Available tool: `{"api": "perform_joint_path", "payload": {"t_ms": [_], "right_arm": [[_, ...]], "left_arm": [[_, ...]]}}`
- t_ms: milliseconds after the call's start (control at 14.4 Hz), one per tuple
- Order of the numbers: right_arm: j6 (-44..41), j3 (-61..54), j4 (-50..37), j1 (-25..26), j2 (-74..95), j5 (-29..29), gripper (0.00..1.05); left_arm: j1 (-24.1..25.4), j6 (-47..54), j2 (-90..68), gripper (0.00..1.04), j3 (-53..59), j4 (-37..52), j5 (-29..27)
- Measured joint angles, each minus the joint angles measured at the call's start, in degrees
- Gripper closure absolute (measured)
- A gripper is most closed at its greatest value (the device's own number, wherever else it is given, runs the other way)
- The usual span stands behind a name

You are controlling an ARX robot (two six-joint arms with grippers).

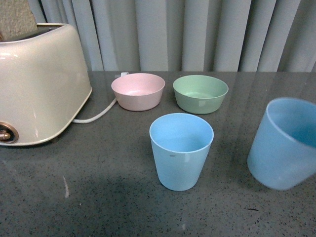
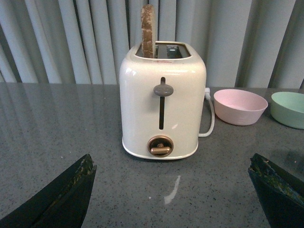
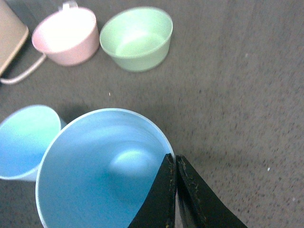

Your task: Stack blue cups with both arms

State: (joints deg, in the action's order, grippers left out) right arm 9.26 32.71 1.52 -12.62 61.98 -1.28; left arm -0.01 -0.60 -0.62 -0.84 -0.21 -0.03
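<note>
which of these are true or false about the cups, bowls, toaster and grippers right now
1. The right gripper pinches the rim of one blue cup. True.
2. The two cups are already nested. False: the second blue cup stands alone on the table, apart from the held one.
3. The left gripper is shut on a cup. False: the left gripper is wide open with nothing between its fingers.
4. A brown slice sticks up from the toaster. True.
5. The green bowl lies upside down. False: the green bowl sits open side up beside the pink bowl.
</note>
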Motion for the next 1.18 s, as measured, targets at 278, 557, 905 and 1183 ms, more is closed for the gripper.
{"api": "perform_joint_path", "payload": {"t_ms": [278, 557, 905, 1183], "right_arm": [[1.27, 9.44, 1.2, -2.05, -3.76, -6.36, 1.03], [1.81, 11.13, 0.68, -8.22, 3.69, -7.72, 1.03], [1.73, 11.69, 0.79, -8.07, 5.97, -8.09, 1.03], [1.86, 12.98, -0.81, -9.94, 8.24, -8.02, 1.03]], "left_arm": [[0.0, 0.0, 0.0, 0.07, 0.0, 0.0, 0.0], [0.0, 0.0, 0.0, 0.07, 0.0, 0.0, 0.0], [0.0, 0.0, 0.0, 0.07, 0.0, 0.0, 0.02], [0.0, 0.0, 0.0, 0.07, 0.0, 0.02, 0.0]]}}
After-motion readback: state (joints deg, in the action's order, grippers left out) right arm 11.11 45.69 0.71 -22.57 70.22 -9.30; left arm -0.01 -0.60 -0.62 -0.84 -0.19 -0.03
